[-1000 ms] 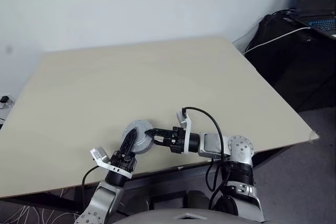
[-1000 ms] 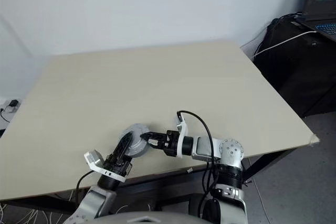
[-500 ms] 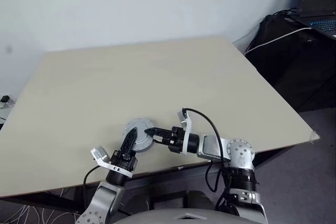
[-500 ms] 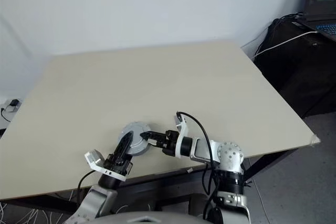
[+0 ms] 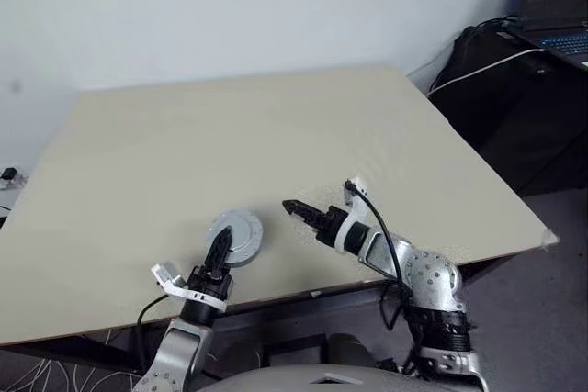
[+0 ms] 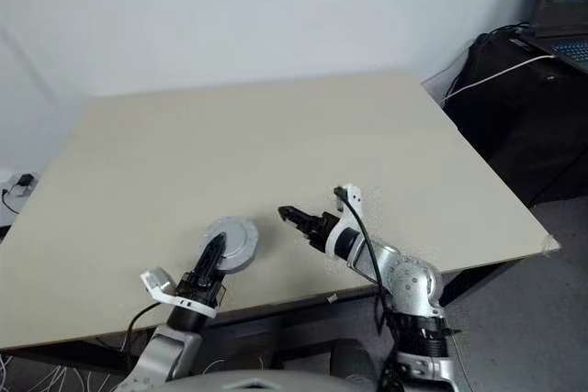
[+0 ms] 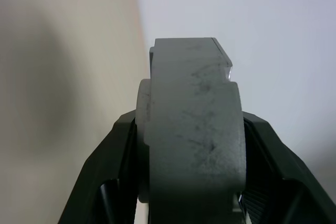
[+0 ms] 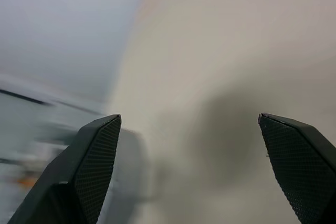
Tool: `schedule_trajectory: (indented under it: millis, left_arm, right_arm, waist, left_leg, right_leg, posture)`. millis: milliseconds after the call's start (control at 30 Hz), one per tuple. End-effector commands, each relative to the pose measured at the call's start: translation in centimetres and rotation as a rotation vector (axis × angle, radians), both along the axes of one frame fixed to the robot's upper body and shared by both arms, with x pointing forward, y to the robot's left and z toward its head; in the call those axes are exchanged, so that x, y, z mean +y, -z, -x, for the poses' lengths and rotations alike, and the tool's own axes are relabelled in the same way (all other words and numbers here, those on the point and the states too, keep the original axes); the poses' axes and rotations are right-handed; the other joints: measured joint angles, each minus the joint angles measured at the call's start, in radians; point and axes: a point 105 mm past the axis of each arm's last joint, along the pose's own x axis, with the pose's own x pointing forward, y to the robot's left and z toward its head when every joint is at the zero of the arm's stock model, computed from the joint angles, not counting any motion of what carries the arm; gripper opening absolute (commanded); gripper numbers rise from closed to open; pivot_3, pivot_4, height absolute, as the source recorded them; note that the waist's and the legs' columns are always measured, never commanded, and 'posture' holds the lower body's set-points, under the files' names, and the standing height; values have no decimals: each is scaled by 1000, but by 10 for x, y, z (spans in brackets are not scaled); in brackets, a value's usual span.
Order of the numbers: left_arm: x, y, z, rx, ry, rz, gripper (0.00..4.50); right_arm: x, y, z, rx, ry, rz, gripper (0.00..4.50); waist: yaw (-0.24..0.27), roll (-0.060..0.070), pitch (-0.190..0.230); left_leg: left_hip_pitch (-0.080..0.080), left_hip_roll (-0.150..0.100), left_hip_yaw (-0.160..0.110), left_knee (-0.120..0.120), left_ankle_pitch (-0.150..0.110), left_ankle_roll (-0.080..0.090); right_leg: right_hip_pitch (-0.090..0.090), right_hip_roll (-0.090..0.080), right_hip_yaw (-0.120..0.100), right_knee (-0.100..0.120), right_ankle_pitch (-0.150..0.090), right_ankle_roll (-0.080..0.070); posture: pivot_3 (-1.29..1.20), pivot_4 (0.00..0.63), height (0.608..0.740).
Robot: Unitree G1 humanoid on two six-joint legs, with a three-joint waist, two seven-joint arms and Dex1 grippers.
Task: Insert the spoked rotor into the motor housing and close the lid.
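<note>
1. Near the front edge of the beige table (image 5: 276, 135): the grey round lid, held above the tabletop.
2. Left gripper (image 5: 219, 252) clamped across the lid's sides.
3. Right gripper (image 5: 296, 210) spread wide, empty, just beside the lid.
4. Likely step: holding the lid. Best held steady.
5. Round part, no long axis; lid face pointing upward.

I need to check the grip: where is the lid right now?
In the head views the lid is near the table's front edge, left of centre, clamped on edge in the left gripper; the open right gripper is apart to its right.
</note>
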Motion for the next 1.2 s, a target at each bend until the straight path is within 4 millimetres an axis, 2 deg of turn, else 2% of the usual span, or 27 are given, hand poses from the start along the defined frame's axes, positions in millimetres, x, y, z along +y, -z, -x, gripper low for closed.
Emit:
schedule_trajectory:
  millis: [33, 100, 200, 367, 500, 767, 1067, 1200]
  left_arm:
    - [11, -14, -31, -58, -142, 22, 2102]
    - [20, -9, -44, -35, -179, -5, 2102]
    - [27, -2, -63, -8, -196, -35, 2102]
    - [31, 2, -92, 19, -207, -65, 2102]
    - [34, 2, -109, 33, -214, -88, 2102]
    - [45, 8, -135, 106, -273, -119, 2102]
    - [46, -5, -165, 108, -279, -158, 2102]
    - [48, -2, -175, 168, -296, -175, 2102]
  right_arm:
    - [11, -16, 7, -350, -131, 248, 4500]
    - [14, -11, 15, -474, -206, 366, 4500]
    - [15, -9, 19, -599, -223, 429, 4500]
    - [13, -13, 18, -723, -152, 425, 4500]
    - [10, -10, 20, -749, -126, 424, 4500]
    - [1, -8, 22, -805, -49, 468, 4500]
    - [2, -6, 25, -793, -52, 443, 4500]
    - [3, -4, 25, -774, -58, 436, 4500]
  waist:
    - [3, 0, 0]
    - [7, -3, 1]
    - [19, -9, 5]
    - [33, -16, 3]
    - [33, -21, 3]
    - [39, -22, 4]
    - [45, -24, 5]
    - [45, -24, 5]
  left_leg:
    - [0, 0, 0, 0, 0, 0]
    - [1, 0, 0, 1, 0, -1]
    - [1, 1, -4, 3, 3, -4]
    - [2, -1, -2, 9, 3, -2]
    - [2, -1, -1, 9, 5, -2]
    - [2, 0, -2, 8, 6, -4]
    - [2, 0, -2, 8, 7, -4]
    - [2, 0, -2, 8, 7, -6]
  right_leg:
    - [0, 0, 0, 0, 0, 0]
    - [2, 0, 0, 0, -1, 1]
    - [4, 3, -3, 0, -2, 2]
    - [9, 1, -1, -2, 2, 5]
    - [8, 2, 0, -2, 9, 3]
    - [7, 3, 0, -2, 9, 3]
    - [8, 4, 0, -2, 11, 3]
    - [8, 4, 0, -1, 11, 3]
  posture:
    - [0, 0, 740]
    - [0, 0, 740]
    - [0, 0, 740]
    - [0, 0, 740]
    - [0, 0, 740]
    - [0, 0, 740]
    - [0, 0, 740]
    - [0, 0, 740]
